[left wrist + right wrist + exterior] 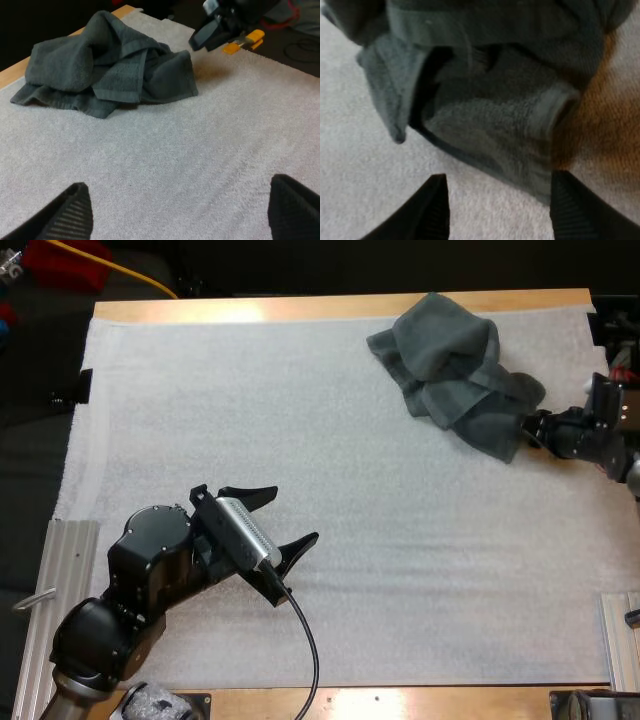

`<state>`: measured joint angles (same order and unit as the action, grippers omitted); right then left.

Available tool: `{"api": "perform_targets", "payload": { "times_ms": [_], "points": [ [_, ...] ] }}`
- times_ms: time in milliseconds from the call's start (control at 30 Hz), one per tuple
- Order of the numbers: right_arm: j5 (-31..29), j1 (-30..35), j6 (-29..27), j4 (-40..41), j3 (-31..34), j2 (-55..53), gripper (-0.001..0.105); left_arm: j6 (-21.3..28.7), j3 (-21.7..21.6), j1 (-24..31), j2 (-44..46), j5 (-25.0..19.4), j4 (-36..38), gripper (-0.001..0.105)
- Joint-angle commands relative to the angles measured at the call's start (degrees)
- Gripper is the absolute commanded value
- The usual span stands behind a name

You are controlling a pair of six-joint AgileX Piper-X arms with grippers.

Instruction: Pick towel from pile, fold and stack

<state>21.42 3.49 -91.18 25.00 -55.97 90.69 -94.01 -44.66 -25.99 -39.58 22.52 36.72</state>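
The crumpled towel (450,365), dark grey-green, lies on the white mat (300,390) at about 1 o'clock from the mat's middle in the high view, close to the far wooden edge of the table (300,308). It is bunched in loose folds, with one lobe trailing toward 4 o'clock.

The left gripper (295,512) sits over bare mat at about 7 o'clock from the mat's middle, well apart from the towel. Its two black fingers are spread wide, with nothing between them. In the left wrist view the same gripper (182,210) shows its fingers (75,212) far apart above the mat (200,140). The towel (110,65) lies well ahead at about 11 o'clock, and the right gripper (210,32) is just beyond the towel's far corner.

The right gripper (527,428) comes in at 3 o'clock and reaches the tip of the towel's trailing lobe. In the right wrist view this gripper (497,205) has its fingers (432,207) standing apart, not closed on anything. A rolled fold of the towel (495,115) lies just ahead of the tips, and whether the fold touches one finger cannot be told.
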Motion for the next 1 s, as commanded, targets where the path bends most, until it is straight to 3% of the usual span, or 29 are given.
{"api": "perform_targets", "payload": {
  "times_ms": [0,400,800,967],
  "points": [
    [0.73,0.23,-0.03,-1.37,-0.5,0.78,0.046,0.12,-0.45,-0.29,0.05,0.33,-1.0,0.07],
    [4.07,0.12,2.87,-9.44,-0.5,8.98,0.046,0.12,-0.45,-0.29,0.05,0.33,-1.0,0.07],
    [3.43,-4.55,3.17,-11.42,-0.5,11.6,0.045,0.12,-0.45,-0.29,0.05,0.33,-1.0,0.07],
    [2.1,-5.88,4.16,-11.29,-0.5,11.6,0.022,0.12,-0.45,-0.29,0.05,0.33,-1.0,0.07]
  ]
}}
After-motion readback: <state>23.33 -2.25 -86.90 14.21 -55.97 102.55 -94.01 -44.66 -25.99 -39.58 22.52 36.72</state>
